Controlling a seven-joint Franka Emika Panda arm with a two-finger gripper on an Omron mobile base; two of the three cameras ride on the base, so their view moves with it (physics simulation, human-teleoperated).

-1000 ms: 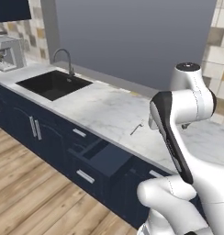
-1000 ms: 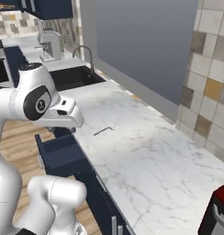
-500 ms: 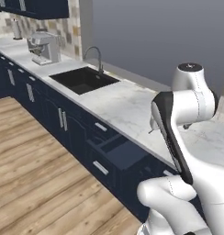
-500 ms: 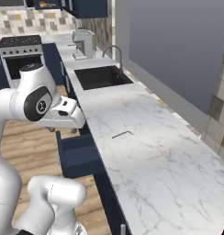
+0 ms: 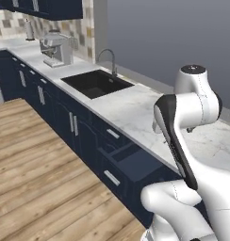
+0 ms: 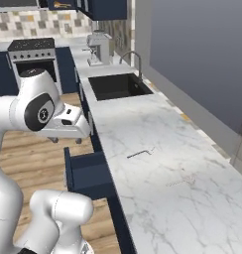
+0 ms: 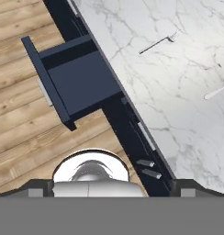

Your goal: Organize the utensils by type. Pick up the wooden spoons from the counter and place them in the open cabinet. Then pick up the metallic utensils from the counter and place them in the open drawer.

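**Claw wide and empty beside the open drawer; metal utensils lie on the worktop**

Right base view, read left to right. The white arm's claw (image 6: 66, 141) hangs over the wooden floor (image 6: 29, 149), at about 9 o'clock from the picture's middle. Its two dark tips stand wide apart with nothing between them.

Just at 5 o'clock from the claw is the navy blue box drawer (image 6: 90, 171), pulled out from the base cabinets. Its inside looks bare.

Further right is the white marble worktop with grey veins (image 6: 157, 208). A thin silver-grey metal fork (image 6: 140, 154) lies flat on it near the picture's middle. At 4 o'clock from the fork, apart from it, lies a second thin silver-grey utensil (image 6: 180, 182); it is faint, and its type cannot be told.

A black sink basin (image 6: 118, 85) is set into the worktop at 12 o'clock from the fork.

Hand view, same order. The drawer (image 7: 77, 82) sits at 10 o'clock, the fork (image 7: 157, 43) at 1 o'clock, and the second utensil (image 7: 217, 92) at 3 o'clock, cut by the edge.
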